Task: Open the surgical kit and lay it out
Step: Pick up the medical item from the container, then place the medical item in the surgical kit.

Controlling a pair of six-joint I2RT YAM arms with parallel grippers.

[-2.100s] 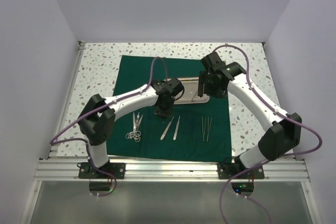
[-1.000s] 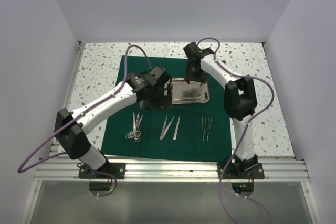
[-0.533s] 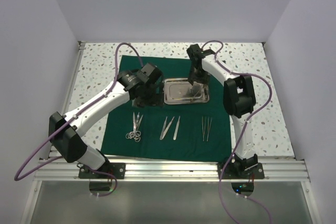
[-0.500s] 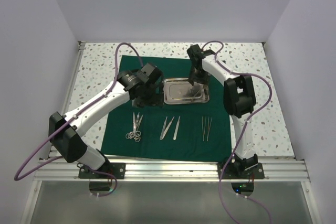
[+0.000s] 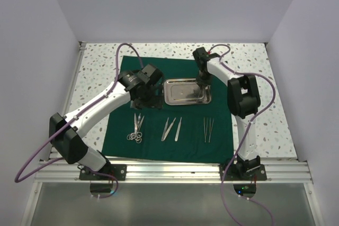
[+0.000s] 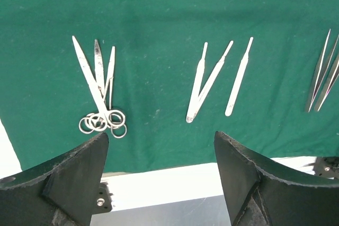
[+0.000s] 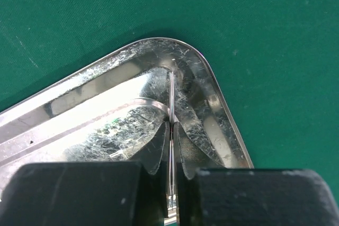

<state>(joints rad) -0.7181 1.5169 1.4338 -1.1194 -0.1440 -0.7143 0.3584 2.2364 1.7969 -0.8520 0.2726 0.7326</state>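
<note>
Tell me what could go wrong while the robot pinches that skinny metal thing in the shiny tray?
The right gripper has its jaws shut on a very thin part of the slender steel instrument, so it might slip or twist out when lifted. Its tip sits in the rounded corner of the shiny rectangular steel tray. It could catch the rim there and drag the tray across the dark green cloth drape.

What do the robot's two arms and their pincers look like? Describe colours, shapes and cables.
Both the left arm and right arm have white links with chunky black joints. A purple cable loops along each. The left pincer and right pincer have broad matte black fingers.
</note>
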